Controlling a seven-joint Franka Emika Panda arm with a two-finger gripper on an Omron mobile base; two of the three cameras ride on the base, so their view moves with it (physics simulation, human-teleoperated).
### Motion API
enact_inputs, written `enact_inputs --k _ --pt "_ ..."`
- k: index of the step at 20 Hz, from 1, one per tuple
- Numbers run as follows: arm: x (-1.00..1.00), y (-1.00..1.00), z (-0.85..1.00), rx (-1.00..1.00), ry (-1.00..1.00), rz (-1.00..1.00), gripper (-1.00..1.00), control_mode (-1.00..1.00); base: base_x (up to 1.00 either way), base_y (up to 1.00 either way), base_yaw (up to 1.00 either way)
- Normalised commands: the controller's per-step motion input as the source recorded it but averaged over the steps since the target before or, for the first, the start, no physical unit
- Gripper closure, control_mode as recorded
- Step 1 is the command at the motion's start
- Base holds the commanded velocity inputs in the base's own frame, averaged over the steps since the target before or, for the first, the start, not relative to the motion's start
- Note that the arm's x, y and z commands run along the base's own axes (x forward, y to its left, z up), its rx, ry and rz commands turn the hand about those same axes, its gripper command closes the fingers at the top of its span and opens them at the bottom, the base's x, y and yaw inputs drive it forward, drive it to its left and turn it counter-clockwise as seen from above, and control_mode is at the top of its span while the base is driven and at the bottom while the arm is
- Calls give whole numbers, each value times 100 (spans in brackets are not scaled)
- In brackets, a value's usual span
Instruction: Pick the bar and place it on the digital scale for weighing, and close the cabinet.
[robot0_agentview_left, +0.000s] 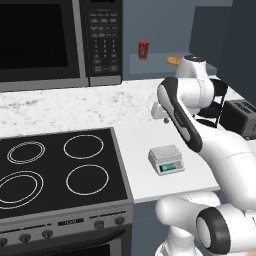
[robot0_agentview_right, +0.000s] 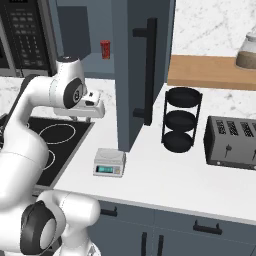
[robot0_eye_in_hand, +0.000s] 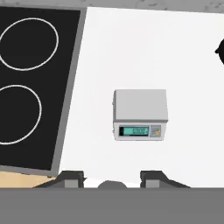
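Note:
The tan-orange bar (robot0_agentview_left: 173, 60) lies on the shelf inside the cabinet, partly behind my arm's upper joint. The cabinet's slate-blue door (robot0_agentview_right: 141, 65) stands swung open, its black handle (robot0_agentview_right: 150, 70) facing out. On the white counter sits the light-grey digital scale (robot0_agentview_left: 166, 159) (robot0_agentview_right: 109, 162), teal display to the front and its platform bare. My gripper (robot0_eye_in_hand: 113, 178) hangs open above the counter, looking straight down at the scale (robot0_eye_in_hand: 140, 113), with nothing between its fingertips (robot0_eye_in_hand: 72, 177). In the right base view the hand (robot0_agentview_right: 91, 106) is up left of the scale.
A red can (robot0_agentview_left: 143, 49) stands on the cabinet shelf left of the bar. The black stove (robot0_agentview_left: 55, 170) borders the counter's left. A black tiered rack (robot0_agentview_right: 181, 120) and black toaster (robot0_agentview_right: 232, 142) stand right of the door. The microwave (robot0_agentview_left: 60, 40) hangs upper left.

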Motion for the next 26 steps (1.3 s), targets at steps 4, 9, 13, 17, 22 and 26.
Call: enact_inputs --k 4,9,13,17,22,26 --pt "-22 0 2 0 0 0 -100 -100 0 0 0" --pt "-22 -4 51 0 -3 5 -100 -100 0 0 0" --pt "-2 -6 67 0 -2 1 -100 -100 0 0 0" --pt "0 -5 58 0 -5 0 -100 -100 0 0 0" --pt "0 -14 34 0 -20 0 -100 -100 0 0 0" --pt "0 -12 41 0 -16 0 -100 -100 0 0 0"
